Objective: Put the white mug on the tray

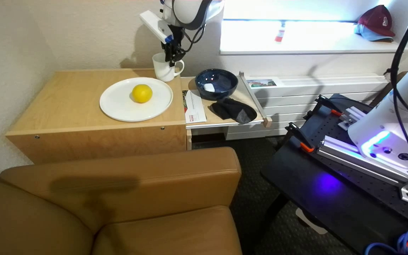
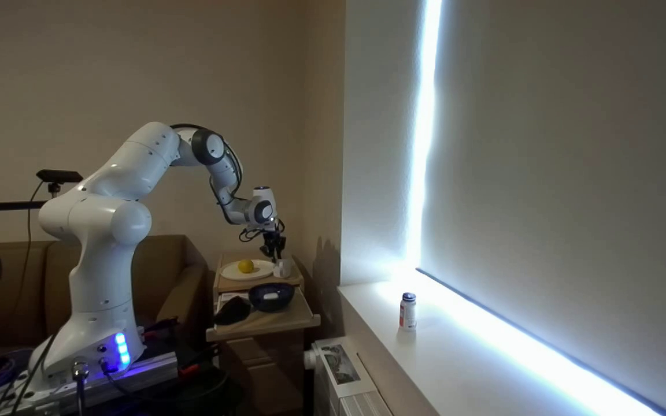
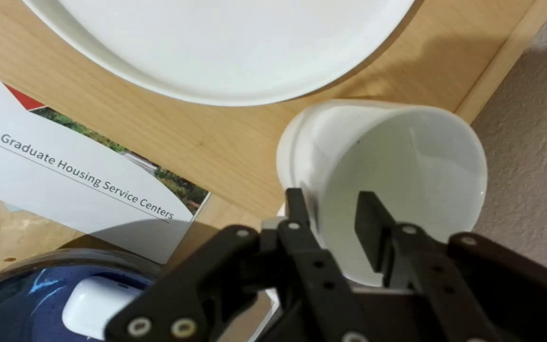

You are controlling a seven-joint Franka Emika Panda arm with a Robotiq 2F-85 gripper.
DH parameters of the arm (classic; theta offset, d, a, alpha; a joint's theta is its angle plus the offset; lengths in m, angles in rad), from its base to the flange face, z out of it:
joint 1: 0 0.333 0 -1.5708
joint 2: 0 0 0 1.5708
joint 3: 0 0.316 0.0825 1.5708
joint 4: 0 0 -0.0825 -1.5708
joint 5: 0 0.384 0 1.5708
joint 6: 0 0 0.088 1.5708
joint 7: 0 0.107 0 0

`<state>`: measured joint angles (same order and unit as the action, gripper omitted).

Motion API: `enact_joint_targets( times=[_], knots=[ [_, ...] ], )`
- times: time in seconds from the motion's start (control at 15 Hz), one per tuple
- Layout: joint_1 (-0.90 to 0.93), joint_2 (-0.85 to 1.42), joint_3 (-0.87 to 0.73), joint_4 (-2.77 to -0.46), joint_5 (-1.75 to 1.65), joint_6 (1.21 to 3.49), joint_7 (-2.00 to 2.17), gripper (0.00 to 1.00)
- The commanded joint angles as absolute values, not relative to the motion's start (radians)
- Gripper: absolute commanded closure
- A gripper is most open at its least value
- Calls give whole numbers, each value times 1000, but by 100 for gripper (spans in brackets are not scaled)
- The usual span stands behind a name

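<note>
Reading “Graduate Housing Service Centers”, a leaflet (image 3: 88, 175) lies, in the wrist view, at nine o'clock from the plain, glossy white mug (image 3: 413, 173), which stands on the cabinet (image 3: 221, 147) with its rim between the gripper's (image 3: 333, 195) parted fingers.

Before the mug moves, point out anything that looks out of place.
A small white case sits inside the dark blue bowl, seemingly misplaced; a crumpled black cloth lies beside the bowl as if dropped.
</note>
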<state>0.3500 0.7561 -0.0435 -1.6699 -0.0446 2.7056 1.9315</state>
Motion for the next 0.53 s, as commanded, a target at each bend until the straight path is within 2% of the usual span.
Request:
enact_joint_targets(
  times=[0.0,0.07,0.47],
  knots=[
    [342,757,-39,-1672,-17,2701,1902,98],
    [341,756,-39,-1674,-17,2702,1902,100],
    [337,740,-46,-1677,-17,2696,1903,99]
  ],
)
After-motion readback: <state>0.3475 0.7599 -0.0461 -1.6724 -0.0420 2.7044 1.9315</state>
